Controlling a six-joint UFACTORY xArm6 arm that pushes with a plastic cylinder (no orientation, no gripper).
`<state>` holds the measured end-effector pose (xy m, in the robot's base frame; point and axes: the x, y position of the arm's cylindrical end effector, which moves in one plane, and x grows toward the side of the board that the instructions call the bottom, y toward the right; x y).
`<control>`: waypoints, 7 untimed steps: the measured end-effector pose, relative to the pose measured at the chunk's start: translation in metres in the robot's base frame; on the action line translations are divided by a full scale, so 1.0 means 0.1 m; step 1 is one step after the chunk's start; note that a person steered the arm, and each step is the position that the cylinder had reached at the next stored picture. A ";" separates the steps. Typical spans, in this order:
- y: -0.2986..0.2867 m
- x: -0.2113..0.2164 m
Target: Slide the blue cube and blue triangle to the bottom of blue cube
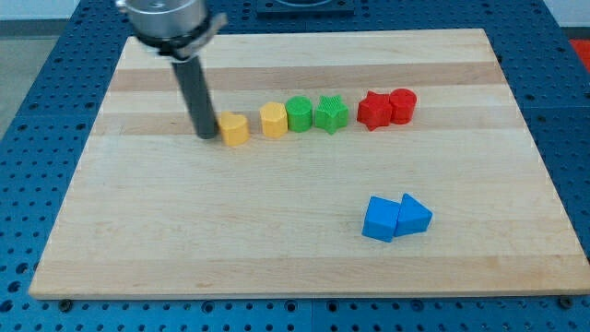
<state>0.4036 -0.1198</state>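
My tip (208,136) sits beside the yellow block (235,129), no jaws fitted; blue plastic cube (380,219) and blue triangle (414,216) touch, unpushed, lower right on the wooden desk (277,240).

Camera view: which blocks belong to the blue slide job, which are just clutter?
Job:
- blue cube, touching blue triangle, lower right
- my tip, far off, just left of the yellow row end

Clutter:
- yellow block
- second yellow block
- green cylinder
- green star
- red star
- red cylinder
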 end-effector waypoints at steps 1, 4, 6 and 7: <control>0.15 0.00; 0.52 1.57; 2.33 2.06; 3.04 1.68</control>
<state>0.5721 0.1845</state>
